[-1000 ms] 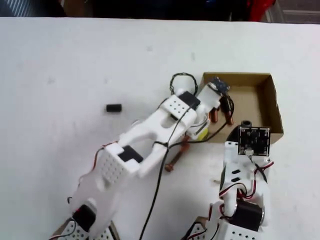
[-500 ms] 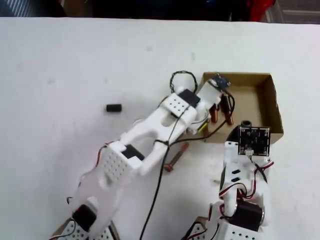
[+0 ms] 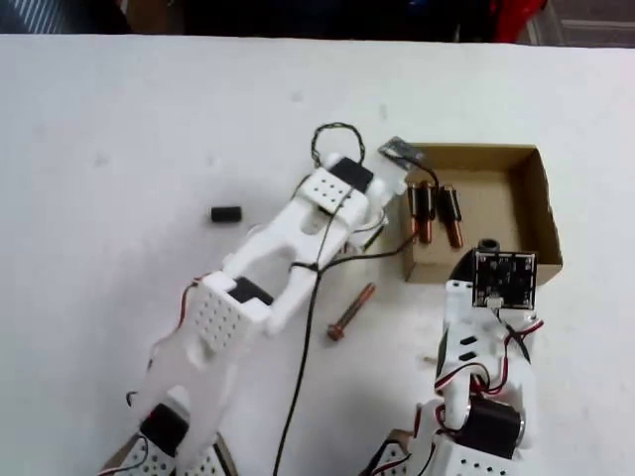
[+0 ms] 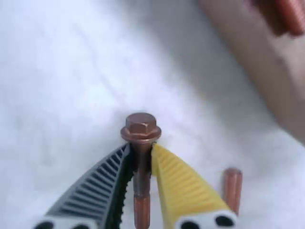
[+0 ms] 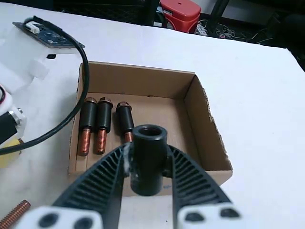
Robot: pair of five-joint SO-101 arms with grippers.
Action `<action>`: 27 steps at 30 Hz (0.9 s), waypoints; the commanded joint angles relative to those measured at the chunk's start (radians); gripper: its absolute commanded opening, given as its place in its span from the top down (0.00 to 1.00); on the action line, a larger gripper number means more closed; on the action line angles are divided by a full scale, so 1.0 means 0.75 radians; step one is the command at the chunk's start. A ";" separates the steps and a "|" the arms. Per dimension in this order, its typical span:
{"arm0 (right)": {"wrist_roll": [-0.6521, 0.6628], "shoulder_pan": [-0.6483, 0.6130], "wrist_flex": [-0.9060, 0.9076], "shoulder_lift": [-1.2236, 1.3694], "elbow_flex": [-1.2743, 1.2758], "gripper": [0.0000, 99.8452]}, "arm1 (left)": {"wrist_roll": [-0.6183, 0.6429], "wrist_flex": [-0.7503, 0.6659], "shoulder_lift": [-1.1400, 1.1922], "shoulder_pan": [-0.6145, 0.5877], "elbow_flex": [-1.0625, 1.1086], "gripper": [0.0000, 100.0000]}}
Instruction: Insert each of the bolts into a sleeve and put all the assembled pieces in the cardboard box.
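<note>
Left arm [image 3: 298, 238] angled to left wall of brown cardboard box [image 3: 476, 152], left pincer [image 4: 141, 153] clamping copper hex-head bolt [image 4: 140, 131]; right pincer [image 5: 147, 167] clamping black cylindrical sleeve [image 5: 148, 148].

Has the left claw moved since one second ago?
Yes. The left claw, gripping a bolt, has shifted left in the high view, away from the cardboard box.

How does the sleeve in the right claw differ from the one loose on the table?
The held sleeve stands upright, clamped in the right claw by the cardboard box; the loose sleeve lies on its side, ungripped, far from it. Both are black and boltless.
</note>
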 commanded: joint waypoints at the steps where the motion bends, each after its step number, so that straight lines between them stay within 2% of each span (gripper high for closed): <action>1: -0.010 -0.003 -0.034 -0.011 -0.012 0.98 | -0.006 0.164 -0.030 -0.046 -0.106 0.98; 8: -0.004 -0.148 -0.032 -0.011 -0.012 0.98 | -0.018 0.383 -0.030 -0.148 -0.288 0.98; 12: -0.004 -0.169 -0.032 -0.011 -0.012 0.98 | -0.025 0.405 -0.030 -0.224 -0.325 0.98; 16: -0.004 -0.171 -0.038 -0.011 -0.012 0.98 | -0.113 0.409 -0.075 -0.271 -0.311 0.98; 19: -0.004 -0.244 -0.038 -0.011 -0.012 0.98 | -0.123 0.421 -0.148 -0.289 -0.309 0.98; 22: -0.004 -0.339 -0.036 -0.011 -0.012 0.98 | -0.125 0.421 -0.249 -0.296 -0.254 0.98; 27: -0.004 -0.429 -0.040 -0.011 -0.012 0.98 | -0.291 0.413 -0.455 -0.296 -0.012 0.98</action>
